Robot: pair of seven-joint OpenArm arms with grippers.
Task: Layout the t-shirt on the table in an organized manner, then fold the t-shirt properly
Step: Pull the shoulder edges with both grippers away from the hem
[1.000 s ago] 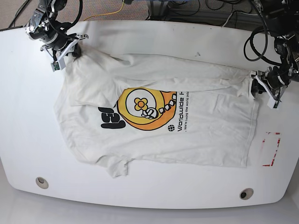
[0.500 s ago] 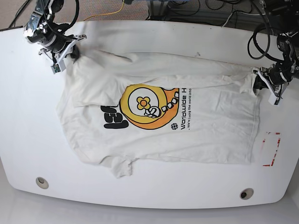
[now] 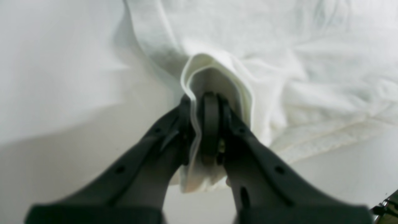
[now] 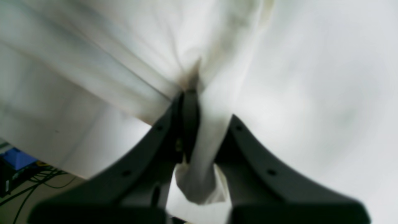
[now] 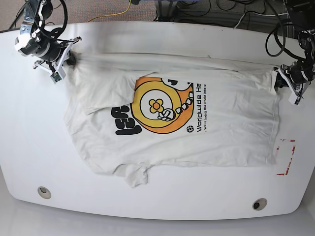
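Note:
The off-white t-shirt (image 5: 162, 123) lies spread across the white table (image 5: 29, 137), its orange-and-yellow flower graphic (image 5: 160, 105) and black lettering facing up. Its far edge is pulled into a taut line between the two grippers. My left gripper (image 5: 281, 82) at the right is shut on a fold of the t-shirt's edge (image 3: 199, 77); its fingers (image 3: 210, 124) pinch the cloth. My right gripper (image 5: 70, 58) at the far left is shut on a bunched corner of the t-shirt (image 4: 199, 174).
A red-outlined tape mark (image 5: 286, 156) sits at the right, near the shirt's edge. Two grey grommet holes (image 5: 44, 191) (image 5: 259, 203) are along the near edge. Cables (image 5: 231, 10) lie beyond the table's far edge.
Both grippers have moved outward, the right one further left and the left one further right. The shirt's far edge has stretched straighter and the whole shirt has shifted right, showing more of the print.

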